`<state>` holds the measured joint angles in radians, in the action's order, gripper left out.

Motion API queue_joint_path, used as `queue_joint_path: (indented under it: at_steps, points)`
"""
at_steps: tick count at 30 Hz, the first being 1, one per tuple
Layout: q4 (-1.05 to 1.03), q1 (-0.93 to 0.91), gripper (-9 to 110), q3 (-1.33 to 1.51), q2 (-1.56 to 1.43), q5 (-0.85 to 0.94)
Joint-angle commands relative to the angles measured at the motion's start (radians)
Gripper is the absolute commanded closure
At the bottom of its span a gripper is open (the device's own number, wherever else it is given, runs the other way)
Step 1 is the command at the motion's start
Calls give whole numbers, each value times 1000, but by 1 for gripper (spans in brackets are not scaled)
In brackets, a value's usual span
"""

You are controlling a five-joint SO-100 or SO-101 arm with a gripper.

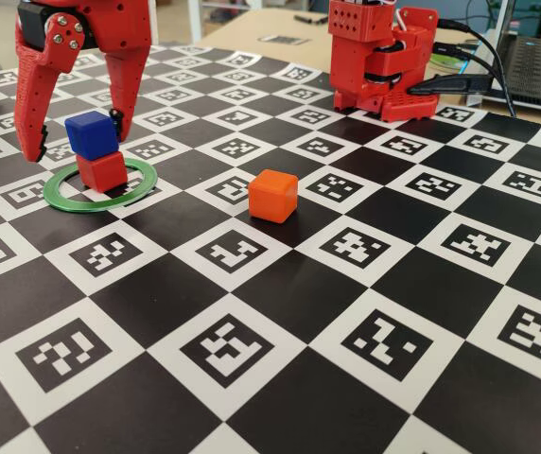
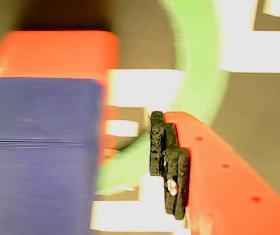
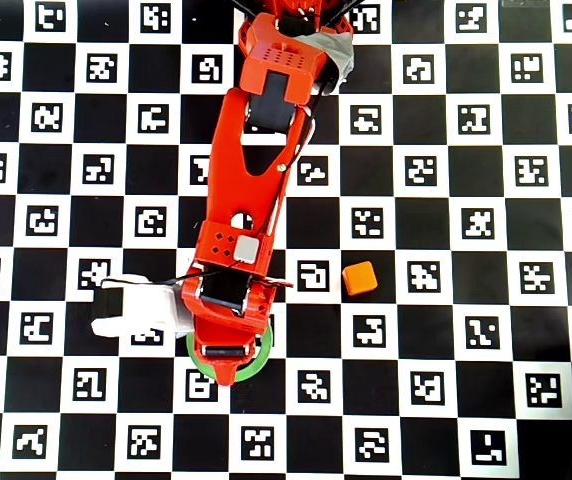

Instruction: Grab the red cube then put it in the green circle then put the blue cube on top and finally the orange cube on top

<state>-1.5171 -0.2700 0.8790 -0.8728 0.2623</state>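
The red cube (image 1: 102, 172) sits inside the green circle (image 1: 72, 201) on the checkered board. The blue cube (image 1: 92, 133) rests on top of it, shifted slightly left in the fixed view. My gripper (image 1: 77, 137) hangs open astride the blue cube, one finger on each side and both apart from it. In the wrist view the blue cube (image 2: 37, 156) fills the left, the red cube (image 2: 57, 51) lies beyond it, and one black finger pad (image 2: 167, 161) stands clear to its right over the green circle (image 2: 198, 63). The orange cube (image 1: 272, 196) lies alone to the right, also visible from overhead (image 3: 360, 277).
The arm's red base (image 1: 384, 57) stands at the back of the board with cables and a laptop (image 1: 540, 66) to its right. Overhead, the arm (image 3: 251, 180) hides the stack, and only part of the green circle (image 3: 256, 362) shows.
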Motion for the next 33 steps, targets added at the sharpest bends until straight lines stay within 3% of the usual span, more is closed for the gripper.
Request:
queue_joint_path:
  at_steps: [1, 10, 17, 33]
  points:
    - [-78, -5, 56, -61, -198, -14]
    - [-178, 61, 56, 132, -500, -78]
    - [-215, 233, 55, 305, -618, -259]
    - [35, 465, 52, 621, -638, -454]
